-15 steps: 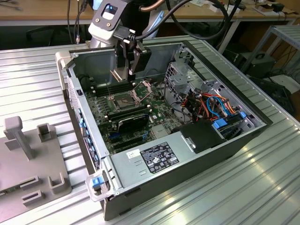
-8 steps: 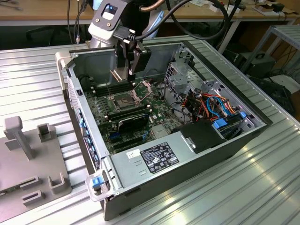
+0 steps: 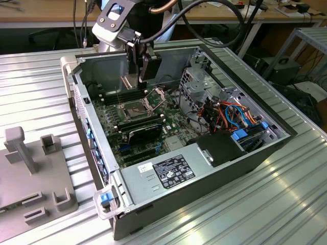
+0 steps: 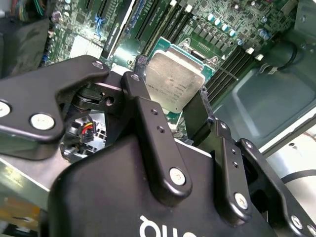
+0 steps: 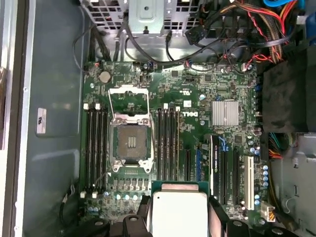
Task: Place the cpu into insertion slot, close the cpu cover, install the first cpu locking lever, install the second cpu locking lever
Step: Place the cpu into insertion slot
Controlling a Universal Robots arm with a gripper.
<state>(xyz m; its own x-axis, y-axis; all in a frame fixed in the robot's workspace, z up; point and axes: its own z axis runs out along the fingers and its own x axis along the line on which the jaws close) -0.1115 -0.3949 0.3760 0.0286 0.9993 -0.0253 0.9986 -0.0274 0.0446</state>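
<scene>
My gripper (image 4: 170,94) is shut on the cpu (image 4: 175,81), a flat square chip with a dull silver top, gripped by two opposite edges between the black fingers (image 4: 143,113). In the first wrist view the cpu (image 5: 178,213) hangs above the motherboard, off to one side of the insertion slot (image 5: 131,143). The slot's dark pin field lies bare. The cpu cover (image 5: 128,101) is swung open, away from the slot. In the exterior view the gripper (image 3: 131,78) hovers inside the open computer case, above and behind the insertion slot (image 3: 134,108), with the cpu cover (image 3: 156,97) tilted up beside it.
Long black memory slots (image 5: 96,148) flank the socket on both sides. A finned heatsink (image 5: 225,112), expansion slots (image 5: 217,168), a metal drive cage (image 3: 196,81) and coloured cables (image 3: 230,115) crowd the case. A grey fixture (image 3: 30,168) stands on the table at the exterior view's left.
</scene>
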